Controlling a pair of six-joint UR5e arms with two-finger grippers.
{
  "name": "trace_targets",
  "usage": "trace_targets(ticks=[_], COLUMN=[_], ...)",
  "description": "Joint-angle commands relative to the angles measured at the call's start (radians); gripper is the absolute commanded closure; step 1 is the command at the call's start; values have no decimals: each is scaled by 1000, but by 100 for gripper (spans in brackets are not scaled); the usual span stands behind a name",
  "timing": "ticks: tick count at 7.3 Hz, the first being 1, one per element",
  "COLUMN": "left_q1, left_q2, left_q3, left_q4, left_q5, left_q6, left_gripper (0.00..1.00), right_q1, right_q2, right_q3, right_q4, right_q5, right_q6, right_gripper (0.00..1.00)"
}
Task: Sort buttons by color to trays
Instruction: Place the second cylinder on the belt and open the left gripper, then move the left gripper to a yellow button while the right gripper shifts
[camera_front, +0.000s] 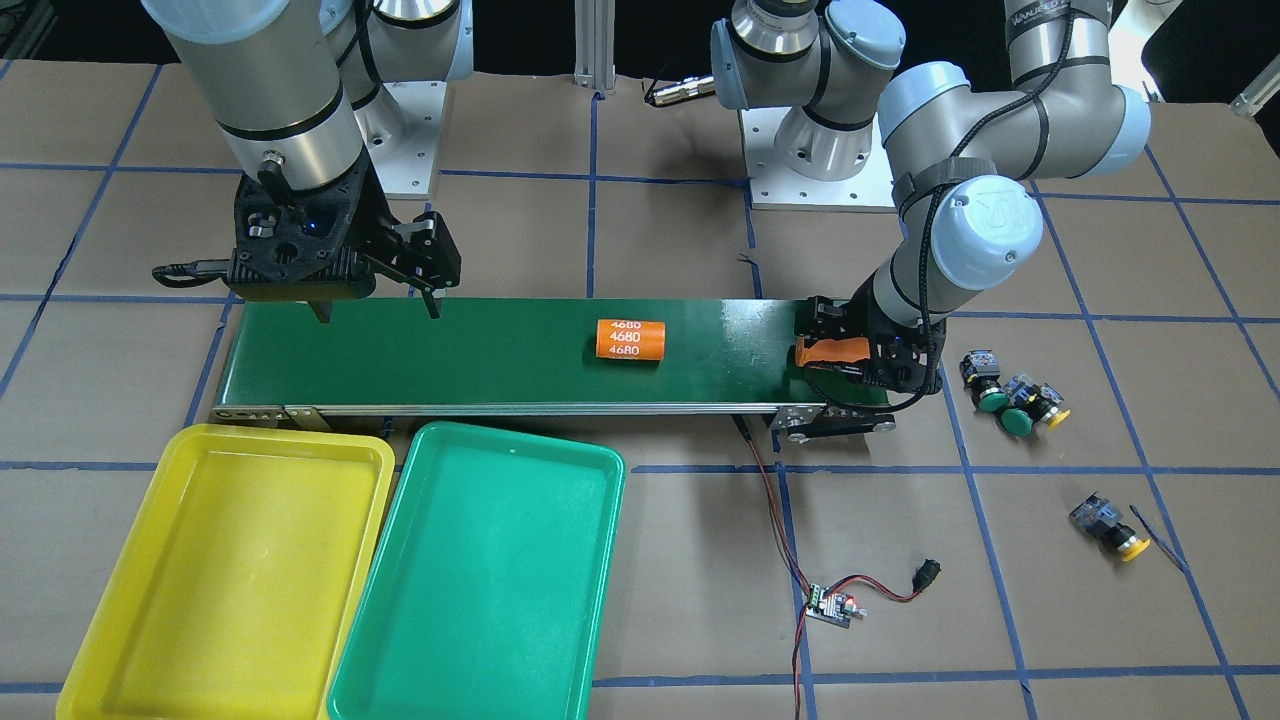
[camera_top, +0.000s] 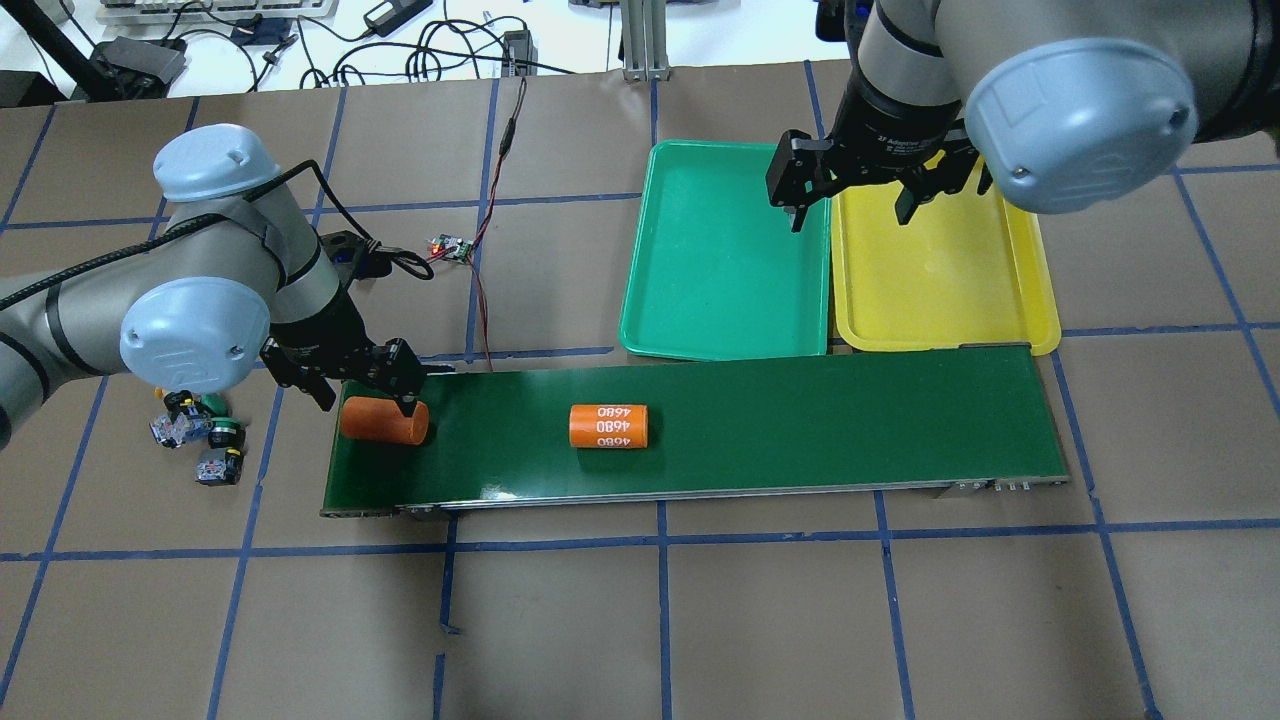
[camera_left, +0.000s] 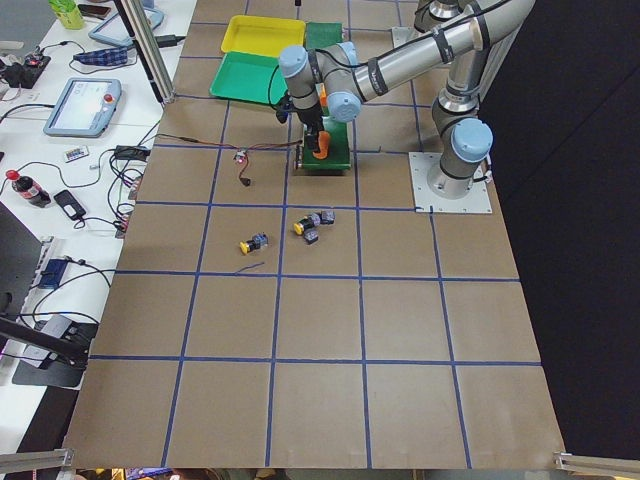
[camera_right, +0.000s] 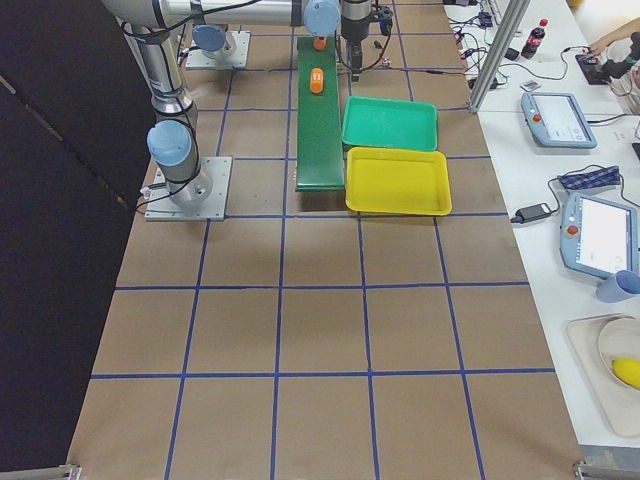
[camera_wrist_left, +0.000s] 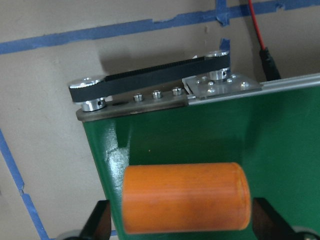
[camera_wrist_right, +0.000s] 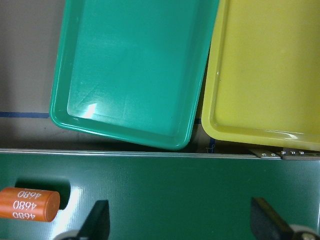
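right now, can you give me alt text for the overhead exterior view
The left gripper straddles an orange cylinder at the left end of a dark-green conveyor belt, with a second cylinder marked 4680 further along. The right gripper hangs open over the empty green tray and yellow tray; push-buttons lie beside the left arm.

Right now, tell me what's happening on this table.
The left gripper straddles an orange cylinder at one end of the conveyor belt, jaws open. The right gripper hovers open near the trays. A second cylinder lies mid-belt. All four buttons sit on the table, unsorted; the yellow tray and green tray hold nothing.
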Motion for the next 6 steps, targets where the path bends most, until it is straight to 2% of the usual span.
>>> trace_targets(ticks=[1,3,4,5,6], left_q1=[0,88,188,246,258], left_q2=[10,26,-17,-75,-147], left_q3=[40,255,329,371,379], left_q4=[-4,-182,-194,-139,37], left_q5=[3,47,47,47,49], left_q6=[-1,25,178,251,260], left_gripper=[0,0,0,0,0], right_q1=[3,-3,-3,-7,-7], right_q2=[6,11,11,11,11], right_q3=[18,19,19,18,18], right_q4=[1,-1,1,1,-1], right_q5=[0,1,0,0,-2], right_q6=[0,0,0,0,0], right_gripper=[0,0,0,0,0])
